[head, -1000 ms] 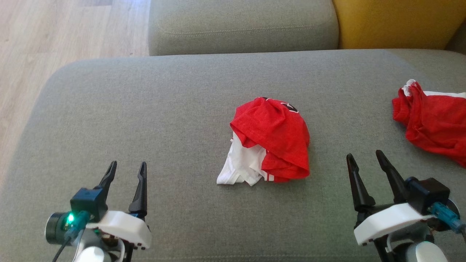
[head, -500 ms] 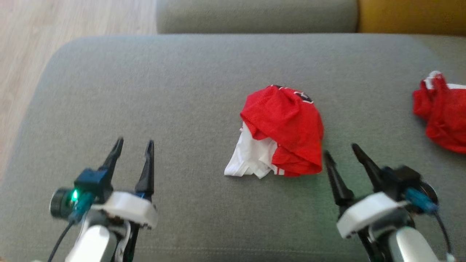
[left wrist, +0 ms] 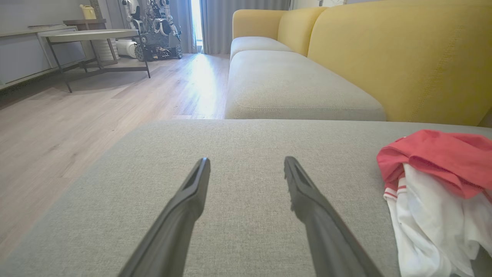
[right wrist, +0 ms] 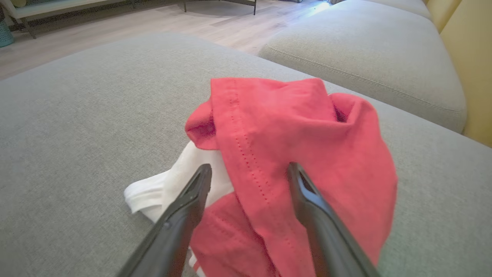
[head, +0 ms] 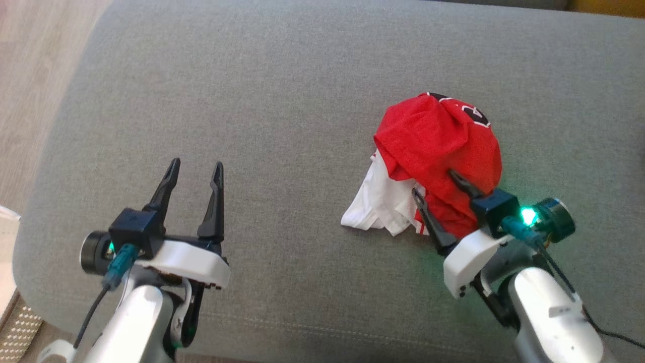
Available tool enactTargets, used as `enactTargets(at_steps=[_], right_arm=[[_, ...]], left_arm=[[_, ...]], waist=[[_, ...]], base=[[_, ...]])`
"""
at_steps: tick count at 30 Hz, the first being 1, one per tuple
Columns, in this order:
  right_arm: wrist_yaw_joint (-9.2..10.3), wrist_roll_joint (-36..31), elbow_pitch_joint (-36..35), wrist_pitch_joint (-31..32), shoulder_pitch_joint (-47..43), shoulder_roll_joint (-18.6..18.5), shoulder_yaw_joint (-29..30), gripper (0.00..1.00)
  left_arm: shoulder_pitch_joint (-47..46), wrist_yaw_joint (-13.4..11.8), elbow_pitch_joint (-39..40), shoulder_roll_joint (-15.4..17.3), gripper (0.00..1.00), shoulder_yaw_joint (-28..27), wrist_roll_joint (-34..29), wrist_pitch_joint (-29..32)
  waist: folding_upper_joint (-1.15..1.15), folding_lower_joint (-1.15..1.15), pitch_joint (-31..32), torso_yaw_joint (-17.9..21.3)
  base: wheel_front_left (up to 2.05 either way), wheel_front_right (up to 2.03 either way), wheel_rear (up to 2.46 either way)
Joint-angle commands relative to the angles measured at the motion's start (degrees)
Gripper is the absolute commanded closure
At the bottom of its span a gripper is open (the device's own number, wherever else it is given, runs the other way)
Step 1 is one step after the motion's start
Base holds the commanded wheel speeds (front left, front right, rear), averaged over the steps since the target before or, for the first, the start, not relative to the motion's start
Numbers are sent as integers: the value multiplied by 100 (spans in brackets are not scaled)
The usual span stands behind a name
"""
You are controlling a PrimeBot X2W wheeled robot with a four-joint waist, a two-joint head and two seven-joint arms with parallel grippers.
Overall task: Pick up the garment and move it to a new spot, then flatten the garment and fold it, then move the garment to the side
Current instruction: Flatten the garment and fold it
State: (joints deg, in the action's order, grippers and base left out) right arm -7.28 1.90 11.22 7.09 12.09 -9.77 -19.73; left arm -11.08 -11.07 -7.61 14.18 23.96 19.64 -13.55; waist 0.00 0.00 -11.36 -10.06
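Note:
A crumpled red and white garment (head: 436,151) lies on the grey sofa cushion (head: 262,101), right of centre in the head view. My right gripper (head: 433,182) stands open over the heap's near edge, its fingertips spread across red cloth. The right wrist view has the garment (right wrist: 276,130) bunched between and beyond those fingers (right wrist: 192,192), with nothing pinched. My left gripper (head: 196,167) is open over bare cushion, well to the left of the heap. In the left wrist view the garment (left wrist: 434,181) sits at the right edge, beside the open fingers (left wrist: 307,192).
Wooden floor (head: 30,65) runs along the cushion's left edge. Beyond it are another grey seat cushion (left wrist: 292,84), a yellow sofa back (left wrist: 403,57), a low table (left wrist: 92,34) and another robot (left wrist: 153,27) in the far room.
The head camera has tilted down and turned, shifting the whole picture. My right gripper has reached forward and left onto the garment's near edge. A second red garment at the right has left the picture.

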Motion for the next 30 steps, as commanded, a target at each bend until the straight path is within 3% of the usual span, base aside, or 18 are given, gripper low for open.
enactTargets(at_steps=[1,2,3,9,17,24,25,26,27,28,30], right_arm=[[-21,-101,-130,-12,214,34,-3,25],[-21,-153,-110,-27,243,68,79,78],[-21,-173,-111,-54,265,111,159,100],[-21,-219,-302,-165,386,164,637,100],[-21,-224,-690,-208,415,361,2389,100],[-21,-204,-115,-233,650,360,3540,100],[-21,-221,41,-262,726,345,3666,94],[-21,-241,228,-252,800,345,3801,63],[-21,-269,407,-256,883,346,3907,5],[-21,-286,555,-304,967,347,3965,0],[-21,-264,776,-418,1102,385,3968,0]], left_arm=[[-307,19,138,80,0,-225,-54,-73],[-317,21,123,72,0,-232,-54,-82],[-328,24,110,65,0,-239,-53,-90],[-365,26,80,53,0,-300,-59,-117],[-444,51,95,38,0,-344,-104,-136],[-522,81,102,24,0,-363,-144,-141],[-533,86,99,24,0,-368,-148,-141],[-539,88,95,24,0,-375,-151,-142],[-546,91,91,22,0,-380,-154,-142],[-555,98,85,17,0,-378,-158,-143],[-570,111,72,9,0,-374,-168,-143]], waist=[[0,0,-50,-17],[0,0,-65,-14],[0,0,-79,-8],[0,0,-144,94],[0,0,-242,263],[0,0,-370,351],[0,0,-385,362],[0,0,-397,374],[0,0,-412,382],[0,0,-425,379],[0,0,-437,384]], base=[[0,0,0],[0,0,0],[0,0,0],[0,0,0],[0,0,0],[0,0,0],[0,0,0],[0,0,0],[0,0,0],[0,0,0],[0,0,0]])
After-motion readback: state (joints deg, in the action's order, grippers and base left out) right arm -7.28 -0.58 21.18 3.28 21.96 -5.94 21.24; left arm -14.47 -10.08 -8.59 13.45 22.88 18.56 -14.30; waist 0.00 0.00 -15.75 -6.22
